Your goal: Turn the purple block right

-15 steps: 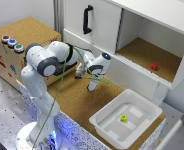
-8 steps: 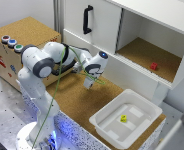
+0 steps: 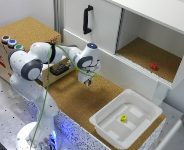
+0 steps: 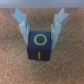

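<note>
Where fingers close: purple block between gripper tips (apparently held).

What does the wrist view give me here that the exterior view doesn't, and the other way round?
Only the wrist view shows the purple block itself: a dark cube with yellow markings on top, held over the cork surface between the fingers, which flank it.

Only the exterior view shows the surroundings: the white bin holding a small yellow object, the red object in the open cabinet compartment, the black door handle, and the coloured buttons on the box.

Both show the gripper low over the cork.
</note>
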Robot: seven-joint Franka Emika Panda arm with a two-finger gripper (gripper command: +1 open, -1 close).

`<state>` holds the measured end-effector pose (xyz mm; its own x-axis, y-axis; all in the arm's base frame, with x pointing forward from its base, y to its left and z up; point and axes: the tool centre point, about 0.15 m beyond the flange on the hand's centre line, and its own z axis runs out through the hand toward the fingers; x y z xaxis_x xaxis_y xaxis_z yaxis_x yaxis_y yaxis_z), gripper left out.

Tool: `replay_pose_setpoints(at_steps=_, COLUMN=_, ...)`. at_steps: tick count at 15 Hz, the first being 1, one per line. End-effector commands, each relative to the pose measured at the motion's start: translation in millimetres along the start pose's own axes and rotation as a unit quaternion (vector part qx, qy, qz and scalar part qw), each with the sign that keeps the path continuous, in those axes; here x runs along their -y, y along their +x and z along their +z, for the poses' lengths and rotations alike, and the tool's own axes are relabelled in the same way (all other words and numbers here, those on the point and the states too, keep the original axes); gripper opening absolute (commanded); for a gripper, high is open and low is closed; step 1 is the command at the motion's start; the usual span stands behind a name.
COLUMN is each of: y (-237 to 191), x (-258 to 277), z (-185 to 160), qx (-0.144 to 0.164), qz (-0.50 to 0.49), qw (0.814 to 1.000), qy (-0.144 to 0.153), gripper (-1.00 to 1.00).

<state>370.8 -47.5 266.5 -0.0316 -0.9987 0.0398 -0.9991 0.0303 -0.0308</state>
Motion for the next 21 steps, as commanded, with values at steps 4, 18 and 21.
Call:
replay_pose_setpoints(at_steps=4, y=32.2, x=0.4, z=32.8, qx=-0.012, qz=-0.011, qw=1.0, qy=0.018, gripper=-1.0)
replay_pose_setpoints(at_steps=18, y=26.2, x=8.5, z=-0.5, qx=-0.017, qz=0.009, qw=0.999, qy=0.029, gripper=1.0)
replay_pose_setpoints(at_steps=21, y=24.3, x=2.0, z=-22.9, qx=-0.023, qz=-0.002, qw=0.998, qy=0.06, gripper=1.0)
